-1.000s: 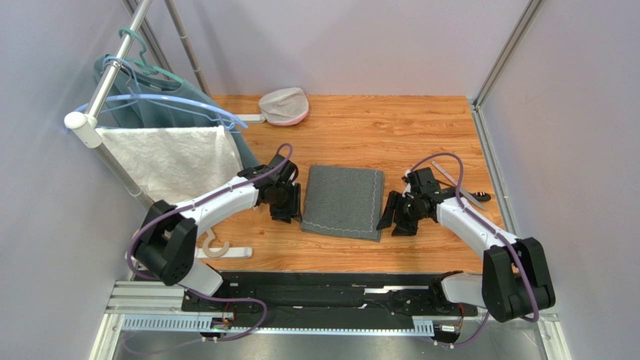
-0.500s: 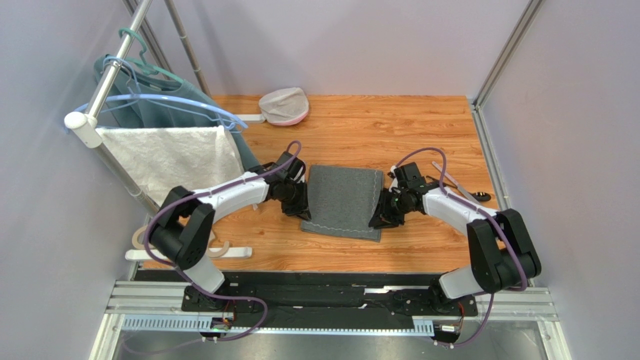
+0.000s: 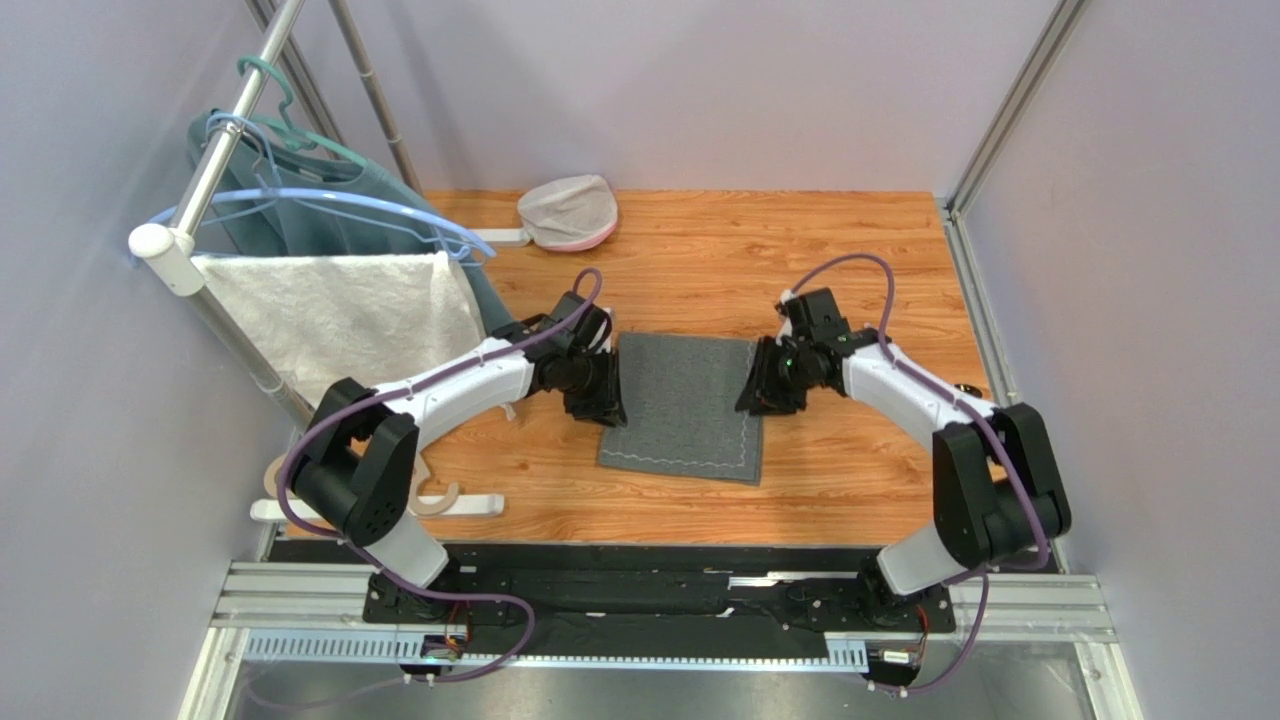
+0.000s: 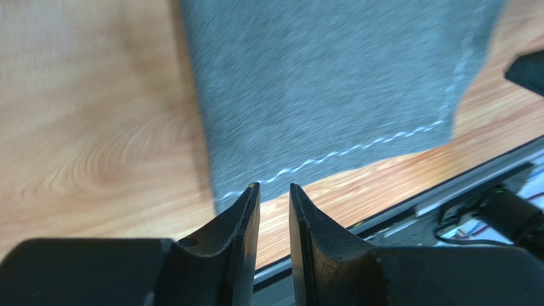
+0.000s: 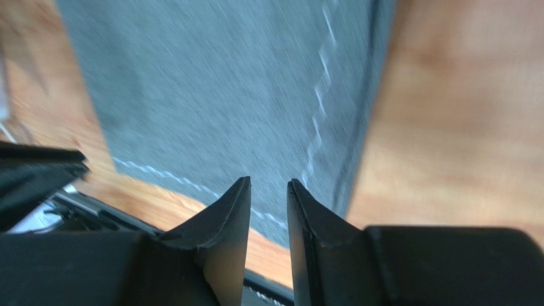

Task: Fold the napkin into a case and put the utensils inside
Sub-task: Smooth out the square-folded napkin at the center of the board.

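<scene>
On the tabletop (image 3: pixel 842 270) the napkin (image 3: pixel 684 408) is lying flat, looking soft and light, best pinched at its side edges, where the left gripper (image 3: pixel 606 393) and right gripper (image 3: pixel 754 393) are hovering slightly open and empty.

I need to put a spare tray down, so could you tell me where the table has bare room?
The table is bare beyond the napkin, from the pink-and-white object to the right wall, and in the near strip between napkin and black rail. Crowded: both napkin sides, where the left gripper and right gripper sit.
</scene>
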You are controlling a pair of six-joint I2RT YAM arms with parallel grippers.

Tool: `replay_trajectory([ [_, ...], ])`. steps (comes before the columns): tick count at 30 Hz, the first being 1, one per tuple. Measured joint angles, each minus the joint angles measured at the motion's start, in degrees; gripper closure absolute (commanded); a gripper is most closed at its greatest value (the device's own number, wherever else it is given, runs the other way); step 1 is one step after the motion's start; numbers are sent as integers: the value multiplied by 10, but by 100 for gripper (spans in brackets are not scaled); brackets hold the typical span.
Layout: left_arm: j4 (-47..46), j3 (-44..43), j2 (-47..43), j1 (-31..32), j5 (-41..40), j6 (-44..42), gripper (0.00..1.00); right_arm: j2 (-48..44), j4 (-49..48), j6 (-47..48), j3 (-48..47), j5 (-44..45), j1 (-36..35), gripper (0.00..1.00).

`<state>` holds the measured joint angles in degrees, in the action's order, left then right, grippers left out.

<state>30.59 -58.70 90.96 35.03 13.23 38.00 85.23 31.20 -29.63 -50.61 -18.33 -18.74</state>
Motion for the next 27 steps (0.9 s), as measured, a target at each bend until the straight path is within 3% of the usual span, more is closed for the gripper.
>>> replay_trajectory([
  [2,-5,-28,17,0,4,-1,78,36,-7,7,-53,2,3,68],
  [5,-27,-57,65,0,6,-3,79,102,-20,17,-118,4,8,70],
  [13,-42,-26,114,-2,-28,-13,79,247,0,64,-238,48,43,70],
  [21,-17,-37,103,0,-39,-16,72,253,31,98,-290,80,50,68],
  [27,0,-134,102,-16,-15,-4,75,252,37,95,-292,70,50,71],
])
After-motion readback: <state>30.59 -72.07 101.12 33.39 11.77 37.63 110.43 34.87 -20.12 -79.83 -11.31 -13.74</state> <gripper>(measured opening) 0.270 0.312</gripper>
